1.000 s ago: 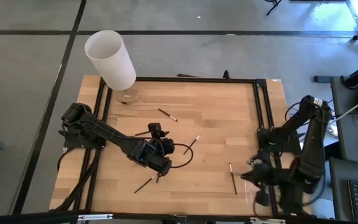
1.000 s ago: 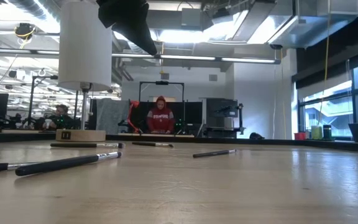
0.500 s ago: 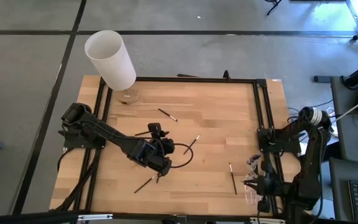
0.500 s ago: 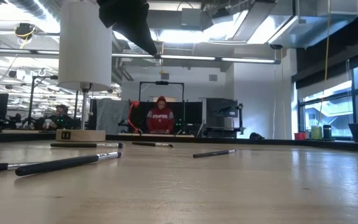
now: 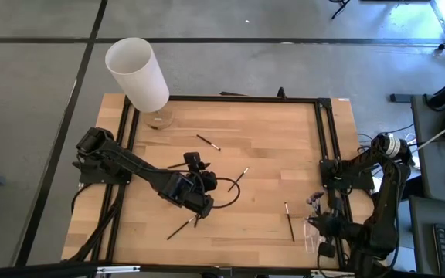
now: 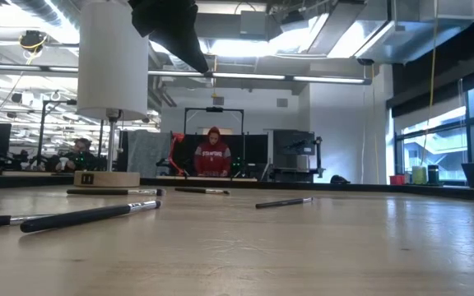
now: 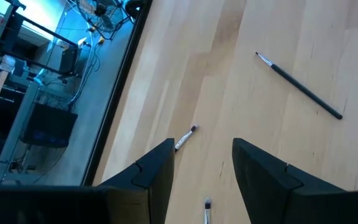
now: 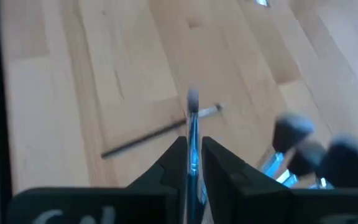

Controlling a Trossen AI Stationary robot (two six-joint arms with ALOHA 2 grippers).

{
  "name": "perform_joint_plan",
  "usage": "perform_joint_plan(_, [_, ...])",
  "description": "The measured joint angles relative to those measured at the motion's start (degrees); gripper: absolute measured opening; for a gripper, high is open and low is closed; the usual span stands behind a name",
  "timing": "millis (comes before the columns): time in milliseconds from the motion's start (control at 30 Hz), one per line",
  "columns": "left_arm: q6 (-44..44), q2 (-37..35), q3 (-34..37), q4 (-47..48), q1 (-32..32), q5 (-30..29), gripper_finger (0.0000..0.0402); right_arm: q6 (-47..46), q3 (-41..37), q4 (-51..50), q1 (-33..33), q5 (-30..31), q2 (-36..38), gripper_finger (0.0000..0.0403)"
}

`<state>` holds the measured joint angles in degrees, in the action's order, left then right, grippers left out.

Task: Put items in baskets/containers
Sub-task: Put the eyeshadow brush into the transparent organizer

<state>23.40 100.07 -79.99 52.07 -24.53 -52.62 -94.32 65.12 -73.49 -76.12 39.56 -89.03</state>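
Right hand (image 8: pixel 193 163) pinches brush (image 8: pixel 192 124) in wrist cam; overhead hides it.

Wooden table (image 5: pixel 261 147) inside a frame. Lamp (image 5: pixel 139 75) at far left corner. Left arm reaching from left edge toward centre; left gripper (image 5: pixel 201 207) above near-centre, just beside a brush (image 5: pixel 182 226) lying near the front. Another brush (image 5: pixel 208 142) behind it, toward the lamp; one more (image 5: pixel 239 178) right of centre. Brush (image 5: pixel 289 222) near right front, just left of the clear holder (image 5: pixel 312 235). Right gripper (image 8: pixel 192 152) at right front edge, over the holder, brush (image 8: pixel 193 143) between its fingers.
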Motion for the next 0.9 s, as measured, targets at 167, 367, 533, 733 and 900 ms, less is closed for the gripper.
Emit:
perform_joint_plan(167, [0.0,0.0,0.0,0.0,0.0,0.0,0.0157,-2.0,0.0,-1.7,0.0,-2.2,0.0,0.0051])
perform_joint_plan(367, [0.0,0.0,0.0,0.0,0.0,0.0,0.0157,-2.5,0.4,-3.1,0.3,-1.5,0.0,0.0051])
perform_joint_plan(533, [0.2,0.0,0.0,0.0,0.0,0.0,0.0157,1.8,3.6,-4.5,3.9,6.7,0.0,0.0051])
perform_joint_plan(733, [3.9,0.0,0.0,0.0,0.0,0.1,0.0157,11.9,5.4,-2.9,13.2,22.1,0.0,0.0051])
perform_joint_plan(900, [6.1,0.0,0.0,-1.3,1.3,0.1,0.0157,13.8,5.0,-3.0,27.4,18.9,0.0,0.0052])
